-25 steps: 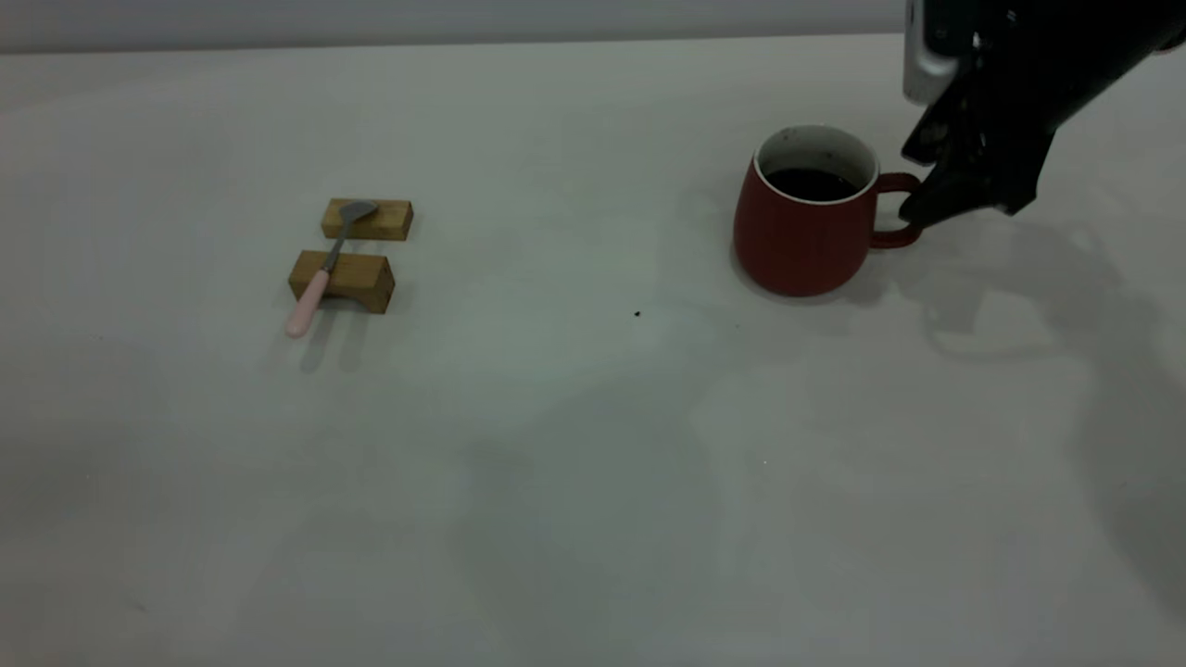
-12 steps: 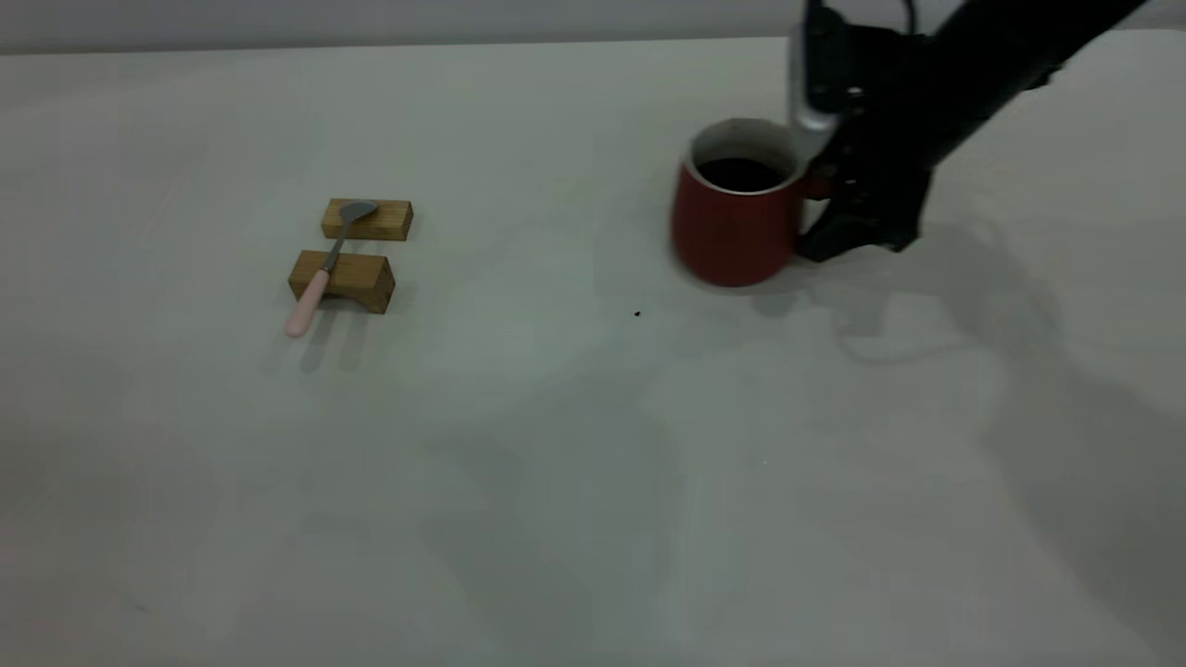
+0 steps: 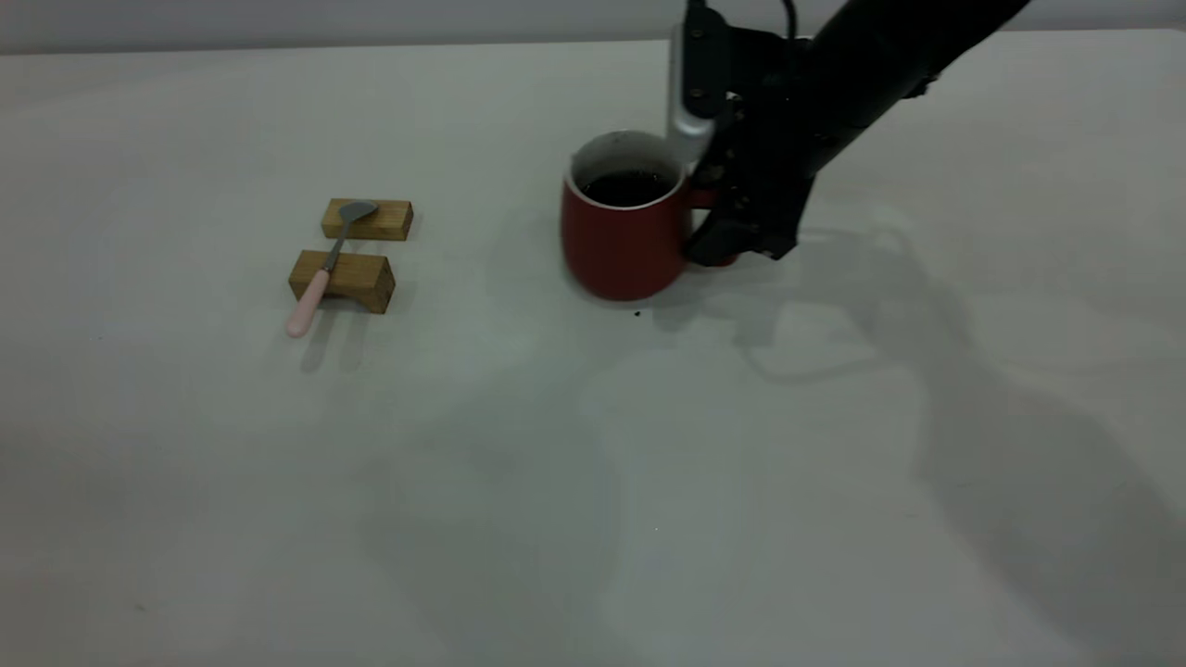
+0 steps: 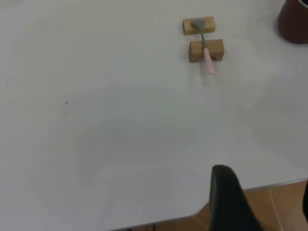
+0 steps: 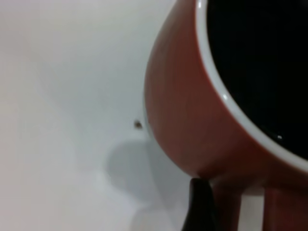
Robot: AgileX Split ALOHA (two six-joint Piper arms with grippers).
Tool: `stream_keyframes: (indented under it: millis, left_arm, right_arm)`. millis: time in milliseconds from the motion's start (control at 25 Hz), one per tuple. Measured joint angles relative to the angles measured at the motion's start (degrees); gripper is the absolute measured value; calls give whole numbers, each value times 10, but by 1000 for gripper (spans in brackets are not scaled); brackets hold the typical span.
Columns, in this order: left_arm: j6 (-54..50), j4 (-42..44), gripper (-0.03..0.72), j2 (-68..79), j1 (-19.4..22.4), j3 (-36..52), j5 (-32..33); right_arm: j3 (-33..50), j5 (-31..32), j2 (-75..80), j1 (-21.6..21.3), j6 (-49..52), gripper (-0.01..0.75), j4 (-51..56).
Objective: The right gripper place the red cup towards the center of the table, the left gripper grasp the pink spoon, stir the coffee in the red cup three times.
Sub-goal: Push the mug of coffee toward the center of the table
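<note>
The red cup [image 3: 621,241] stands on the table [image 3: 556,482] near its middle, with dark coffee [image 3: 628,188] inside. My right gripper [image 3: 721,243] is shut on the cup's red handle [image 5: 278,208]; one dark finger [image 5: 199,211] shows beside it. The pink spoon [image 3: 313,292] lies across two tan wooden blocks [image 3: 345,278] at the left, pink handle toward the front. In the left wrist view the spoon [image 4: 207,54] is far off and my left gripper [image 4: 267,207] hangs open over the table's edge, holding nothing. The left arm is outside the exterior view.
A small dark speck [image 3: 637,314] lies on the table just in front of the cup. The right arm's shadow falls across the table's right half. Brown floor [image 4: 284,202] shows past the table's edge in the left wrist view.
The right gripper has carried the red cup leftward, from the table's right side to near the middle. Spoon and blocks have not moved.
</note>
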Motion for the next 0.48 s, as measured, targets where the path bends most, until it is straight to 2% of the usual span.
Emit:
stream_keyframes:
  millis: [240, 480]
  left_arm:
    - [1, 0, 448, 0, 0, 0, 0]
    - [0, 0, 448, 0, 0, 0, 0]
  right_arm:
    - [-1, 25, -5, -2, 25, 587, 1]
    - [1, 135, -74, -58, 183, 587, -57]
